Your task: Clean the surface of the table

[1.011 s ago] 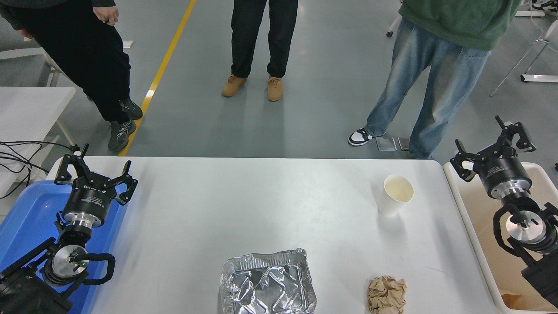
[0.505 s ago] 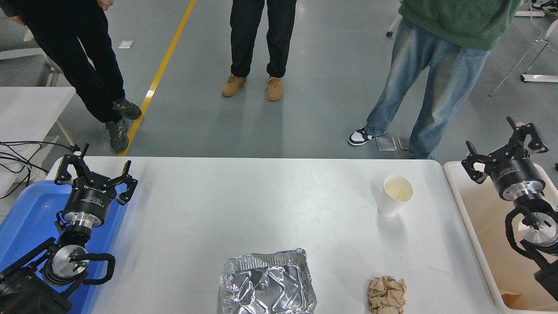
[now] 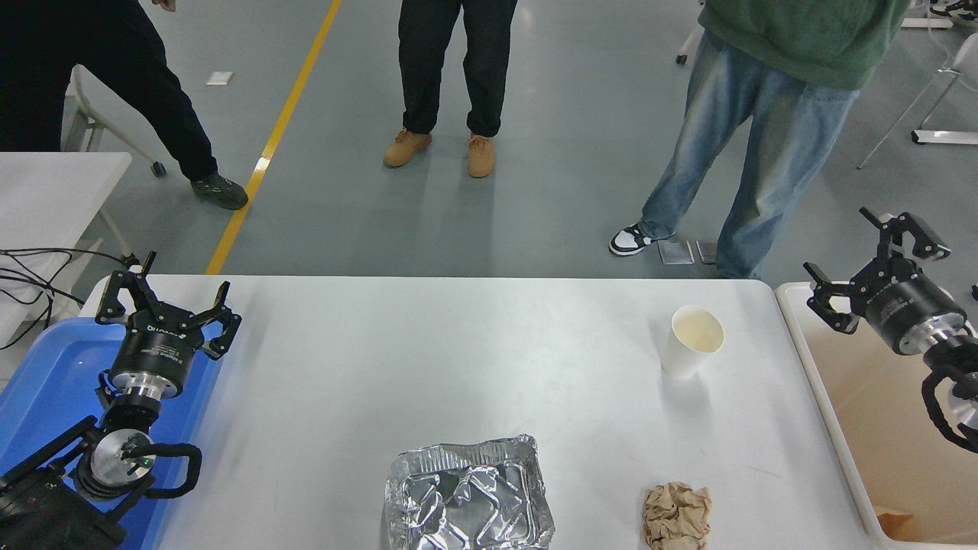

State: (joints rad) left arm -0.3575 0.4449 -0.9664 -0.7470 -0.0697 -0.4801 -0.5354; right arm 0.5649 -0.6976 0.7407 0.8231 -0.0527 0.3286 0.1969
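1. Spanning most of the view, the white surface (image 3: pixel 428 367) carries three loose items, all toward its right and near edges: a paper cup (image 3: pixel 691 340), a foil tray (image 3: pixel 467 500) and a crumpled brown paper wad (image 3: pixel 676 516).
2. Key relation: cup lies to the left of the right end effector (image 3: pixel 875 279), which hangs off the surface's right edge, over the beige bin (image 3: pixel 810 367); right arm is clearly the nearer one. Cup stands upright, long axis vertical, mouth open upward, near the far-right corner.
3. Right end effector: fingers spread, released, grasping nothing.
4. Left end effector (image 3: pixel 164 309): parked at the surface's left edge over the blue tray (image 3: pixel 46 382), fingers spread, empty; well apart from all three items.
5. Foil tray sits at the near edge, approx. mid-width, crinkled, partly cut off by the frame. Wad lies at the near edge toward the right corner, also well apart from the cup.
6. Obstructions: none seen betw. right end effector and cup; the path runs over the bin rim and bare surface. Judgement: a leftward reach w/ large descent would meet the cup first; a light empty cup may tip if nudged on its side.
7. Three persons' legs stand beyond the far edge, clear of the surface.
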